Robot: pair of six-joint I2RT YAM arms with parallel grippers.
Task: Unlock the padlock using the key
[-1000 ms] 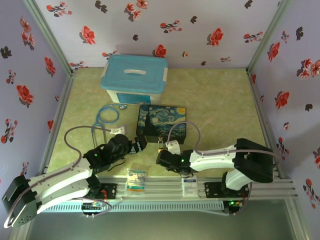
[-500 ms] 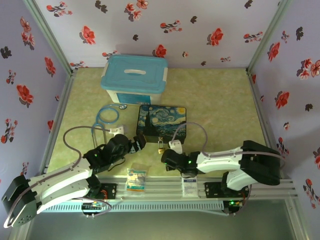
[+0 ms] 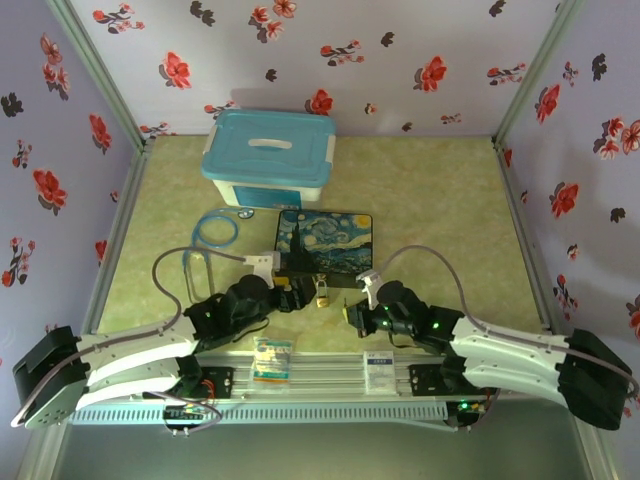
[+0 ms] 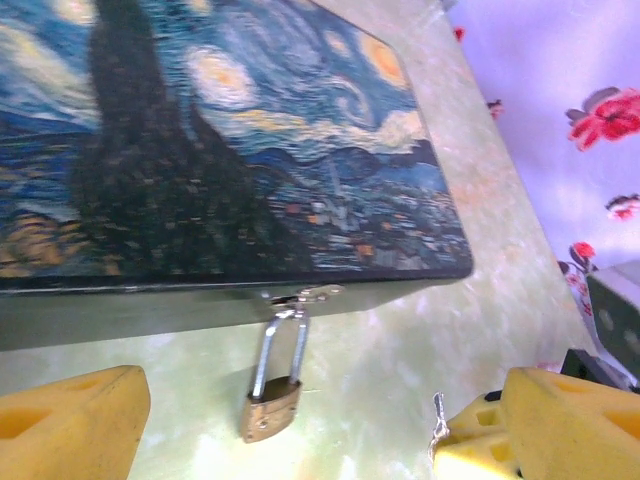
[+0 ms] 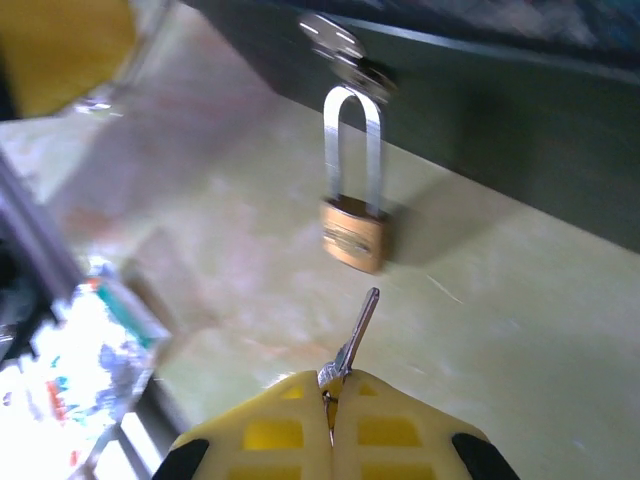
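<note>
Right wrist view: bare table (image 5: 520, 330) surrounds the brass padlock (image 5: 353, 232), hanging centre-frame from the box (image 5: 500, 100) front edge. My right gripper (image 5: 330, 400) pinches the key (image 5: 357, 325) just below; left gripper (image 4: 325, 435) spread wide.

the key (image 5: 358, 327) has its head hidden inside the closed right end effector (image 5: 330, 388); the padlock (image 5: 353, 236) is blurred, its keyhole indistinct.

Nothing readable here tbh. The padlock (image 5: 353, 233) has some stamping on its brass face and the little packet (image 3: 272, 360) has print, both too blurry.
</note>
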